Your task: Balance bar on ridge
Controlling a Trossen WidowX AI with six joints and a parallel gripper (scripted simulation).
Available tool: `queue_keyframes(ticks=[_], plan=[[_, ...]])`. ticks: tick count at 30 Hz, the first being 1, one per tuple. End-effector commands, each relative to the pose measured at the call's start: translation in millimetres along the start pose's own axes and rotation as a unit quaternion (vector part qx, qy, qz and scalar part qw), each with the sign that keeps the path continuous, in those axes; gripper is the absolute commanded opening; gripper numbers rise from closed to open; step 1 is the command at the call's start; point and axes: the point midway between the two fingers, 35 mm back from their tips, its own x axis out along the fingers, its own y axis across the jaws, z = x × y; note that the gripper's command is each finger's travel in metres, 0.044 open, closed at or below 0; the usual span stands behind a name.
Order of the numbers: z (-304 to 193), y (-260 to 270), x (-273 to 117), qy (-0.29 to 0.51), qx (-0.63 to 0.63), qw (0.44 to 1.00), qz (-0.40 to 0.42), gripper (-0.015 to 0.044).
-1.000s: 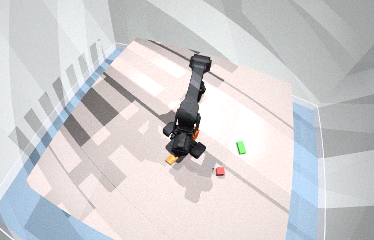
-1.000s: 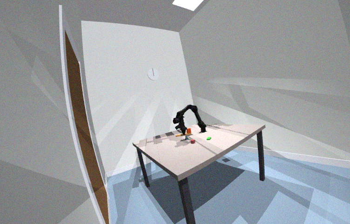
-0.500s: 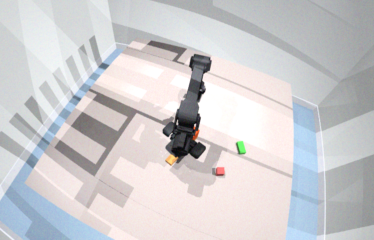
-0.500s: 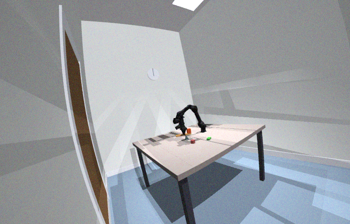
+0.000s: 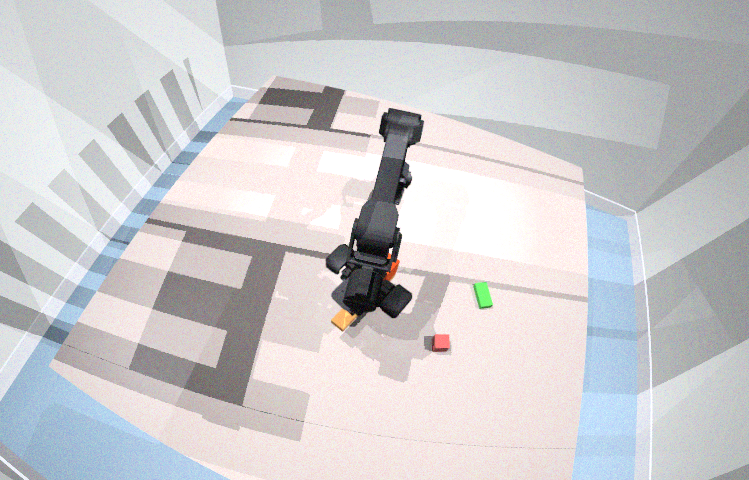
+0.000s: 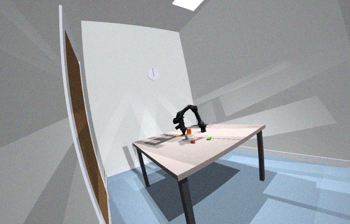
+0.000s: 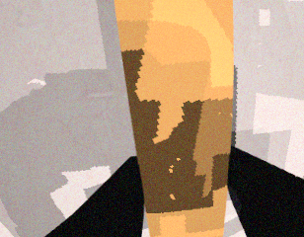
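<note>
The yellow-orange bar is between the fingers of my gripper, which is shut on it. In the wrist view the bar runs lengthwise from the top edge to the bottom edge, with a finger on each side. In the top view the arm hides all but one end of the bar. The small blue-grey ridge stands on the table just below the fingertips in the exterior view; the arm hides it in the top view. I cannot tell whether the bar touches the ridge.
An orange-red block stands close by the gripper, on the arm's base side. A small red cube and a flat green block lie on the table, to the gripper's right in the top and exterior views.
</note>
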Motion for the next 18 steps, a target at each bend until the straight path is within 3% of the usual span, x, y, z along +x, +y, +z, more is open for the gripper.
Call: queue_keyframes(ticks=[1, 18], plan=[[0.1, 0.2, 0.4, 0.000, 0.000, 1.000, 0.000, 0.0000], [-0.1, 0.2, 1.9, 0.000, 0.000, 1.000, 0.000, 0.0000]])
